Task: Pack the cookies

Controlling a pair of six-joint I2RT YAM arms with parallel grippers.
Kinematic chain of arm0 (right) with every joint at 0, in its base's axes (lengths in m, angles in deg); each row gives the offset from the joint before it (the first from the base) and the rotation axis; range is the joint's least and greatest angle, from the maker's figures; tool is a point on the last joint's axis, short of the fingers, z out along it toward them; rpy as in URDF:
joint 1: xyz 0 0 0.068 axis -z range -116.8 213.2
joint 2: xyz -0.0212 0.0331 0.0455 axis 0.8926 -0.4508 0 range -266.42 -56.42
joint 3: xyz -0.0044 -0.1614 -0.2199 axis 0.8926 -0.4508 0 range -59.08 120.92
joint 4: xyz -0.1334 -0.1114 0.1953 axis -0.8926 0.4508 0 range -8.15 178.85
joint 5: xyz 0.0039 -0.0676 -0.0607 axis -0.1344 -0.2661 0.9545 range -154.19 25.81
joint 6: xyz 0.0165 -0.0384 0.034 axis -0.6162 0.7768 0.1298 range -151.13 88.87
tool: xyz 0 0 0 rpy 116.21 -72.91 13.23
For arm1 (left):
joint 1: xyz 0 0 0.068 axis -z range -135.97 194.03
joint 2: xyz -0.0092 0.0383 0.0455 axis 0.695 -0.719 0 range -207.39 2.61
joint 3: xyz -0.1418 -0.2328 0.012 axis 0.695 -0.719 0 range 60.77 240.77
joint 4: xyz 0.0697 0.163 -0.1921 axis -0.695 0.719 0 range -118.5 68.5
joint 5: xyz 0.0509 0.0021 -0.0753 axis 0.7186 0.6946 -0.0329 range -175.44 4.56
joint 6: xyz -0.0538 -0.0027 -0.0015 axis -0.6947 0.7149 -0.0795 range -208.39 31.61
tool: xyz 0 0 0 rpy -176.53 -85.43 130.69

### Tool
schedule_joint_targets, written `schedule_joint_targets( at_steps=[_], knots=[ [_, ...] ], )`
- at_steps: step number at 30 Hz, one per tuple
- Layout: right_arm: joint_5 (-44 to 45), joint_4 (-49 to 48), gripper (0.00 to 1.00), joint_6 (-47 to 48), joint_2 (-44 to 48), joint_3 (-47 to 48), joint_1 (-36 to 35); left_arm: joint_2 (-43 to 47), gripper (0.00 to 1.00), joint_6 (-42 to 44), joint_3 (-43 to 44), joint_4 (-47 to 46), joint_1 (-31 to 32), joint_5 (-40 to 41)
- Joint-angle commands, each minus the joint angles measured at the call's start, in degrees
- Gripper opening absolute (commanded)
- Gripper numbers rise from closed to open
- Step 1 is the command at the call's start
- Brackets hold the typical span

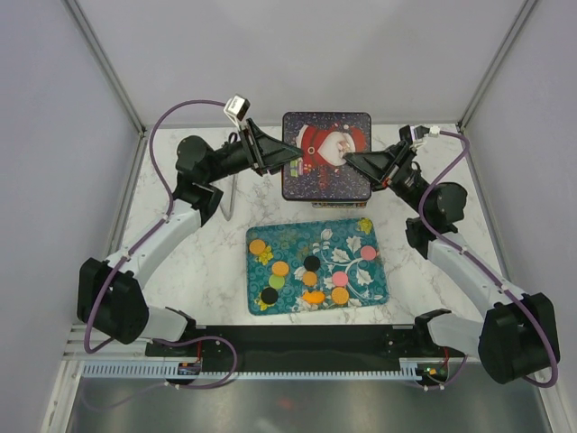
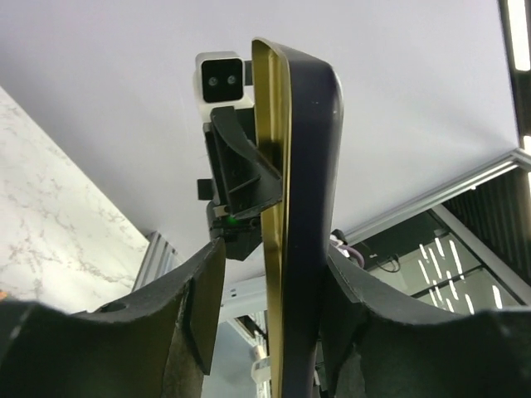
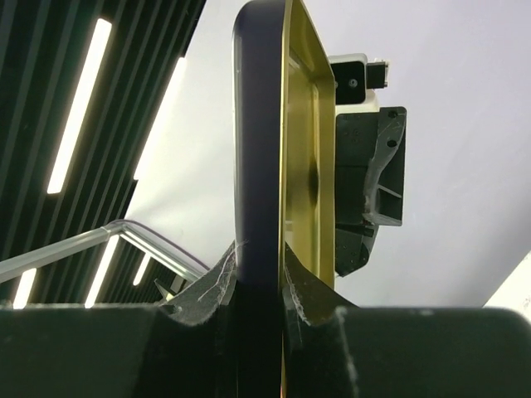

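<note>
Several cookies (image 1: pixel 280 268), small flat discs in orange, pink, green and black, lie on a teal floral tray (image 1: pixel 379 290) at the table's middle. Behind it, a dark square tin lid (image 1: pixel 326 155) with a Santa picture is held flat between both grippers. My right gripper (image 1: pixel 350 161) is shut on the lid's right edge; in the right wrist view both fingers (image 3: pixel 309 294) press the rim (image 3: pixel 257 166). My left gripper (image 1: pixel 293 161) straddles the lid's left edge (image 2: pixel 303 207). One finger (image 2: pixel 357 298) touches it. The other (image 2: pixel 195 298) stands apart with a visible gap.
A sliver of a box (image 1: pixel 341 204) shows under the lid's near edge. A thin metal rod (image 1: pixel 233 194) stands on the marble table left of the lid. White walls close in the back and sides. Both arm bases sit at the near edge.
</note>
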Motion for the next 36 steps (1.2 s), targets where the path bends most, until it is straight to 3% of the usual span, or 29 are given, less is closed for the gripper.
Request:
schedule_joint_targets(
  at_steps=[1,6,10,13,22,36],
  knots=[
    [-0.31,-3.48,0.0,-0.42,0.8,2.45,1.15,0.38,0.55,7.5,0.69,4.91,-0.54,-2.04],
    [-1.1,-2.43,0.0,-0.78,0.01,3.51,2.12,-0.41,0.57,12.26,3.24,11.24,-0.54,-4.5],
    [-1.8,2.38,0.0,1.85,-0.87,5.35,2.21,-1.11,0.65,20.14,7.1,23.15,-0.63,-4.42],
    [-1.98,6.97,0.0,4.84,-1.04,6.93,2.29,-1.2,0.7,22.72,7.38,25.22,-0.72,-4.07],
    [-2.95,6.89,0.0,4.15,-1.31,6.59,4.75,1.08,0.81,21.68,6.06,23.82,-4.23,-5.47],
    [-4.61,8.56,0.0,5.9,-1.84,7.11,6.16,-2.17,0.82,13.77,5.88,13.72,-5.29,-11.53]
  ],
)
